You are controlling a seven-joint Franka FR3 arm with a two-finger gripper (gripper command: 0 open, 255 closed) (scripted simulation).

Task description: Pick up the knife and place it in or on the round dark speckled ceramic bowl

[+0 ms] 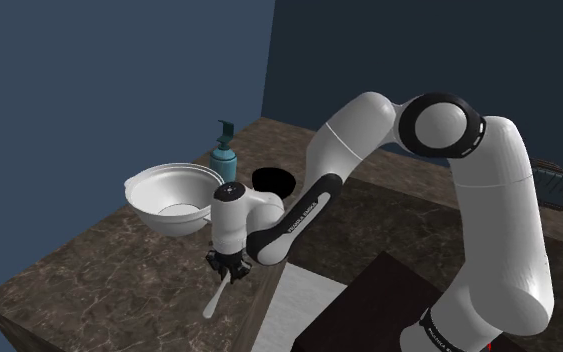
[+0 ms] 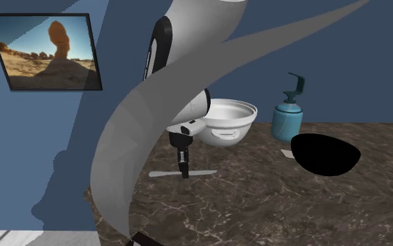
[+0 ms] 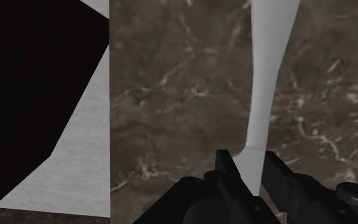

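A plain white knife (image 1: 215, 299) lies flat on the dark marbled counter (image 1: 119, 280), near its front edge. My black gripper (image 1: 231, 272) points straight down onto it. In the wrist view the two fingers clasp the knife (image 3: 269, 63) at its narrow part, one on each side, with the gripper (image 3: 250, 162) shut on it. From the second exterior view the knife (image 2: 203, 172) still rests on the counter under the gripper (image 2: 183, 172). The round dark bowl (image 1: 273, 181) (image 2: 325, 154) stands farther back on the counter, drawn almost pure black.
A large white bowl (image 1: 174, 200) (image 2: 223, 122) sits close behind the gripper. A teal soap bottle (image 1: 225, 160) (image 2: 287, 115) stands between the two bowls. A pale grey surface (image 1: 304, 300) borders the counter beside the dark stand (image 1: 379, 310).
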